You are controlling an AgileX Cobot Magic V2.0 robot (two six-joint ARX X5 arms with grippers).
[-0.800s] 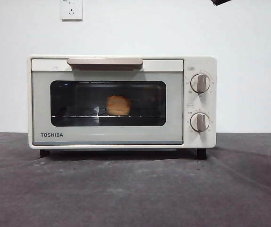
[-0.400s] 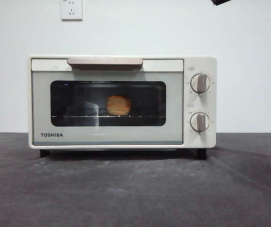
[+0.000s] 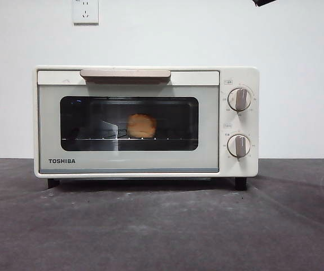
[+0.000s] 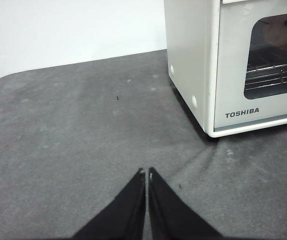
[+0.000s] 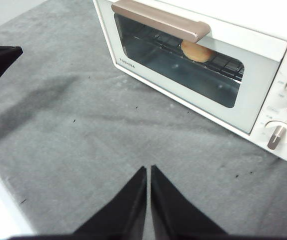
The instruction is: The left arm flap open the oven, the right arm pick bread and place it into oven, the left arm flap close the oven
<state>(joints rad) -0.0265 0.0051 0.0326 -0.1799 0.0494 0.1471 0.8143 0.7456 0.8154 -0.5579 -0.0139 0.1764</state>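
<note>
1. We find one table (image 3: 162, 226), covered in dark grey cloth, carrying the whole setup; its surface shows a few small specks and nothing loose on it.
2. We count one oven (image 3: 146, 121), cream-white and marked TOSHIBA, standing square on the table against the white wall. Its door is up and flush with the body, so we judge the closing step done.
3. We count one handle (image 3: 125, 74), a beige-pink bar across the top of the door, with no gripper on it or near it.
4. We count one left gripper (image 4: 147, 172). Its jaws are pressed together with nothing between them, and it hangs over bare cloth well apart from the oven's near corner.
5. We count one right gripper (image 5: 148, 169). Its jaws are likewise pressed together and hold nothing; it hangs over the cloth in front of the oven, well clear of the door.
6. We count one bread (image 3: 141, 125), golden-orange, lying on the wire rack inside the oven behind the glass, near the middle of the window. The placing step therefore reads as done.
7. We count two knobs (image 3: 239, 99), one above the other on the oven's right panel.
8. Our judgement: opening, loading and closing all appear complete, and nothing of the task remains visible to do.
</note>
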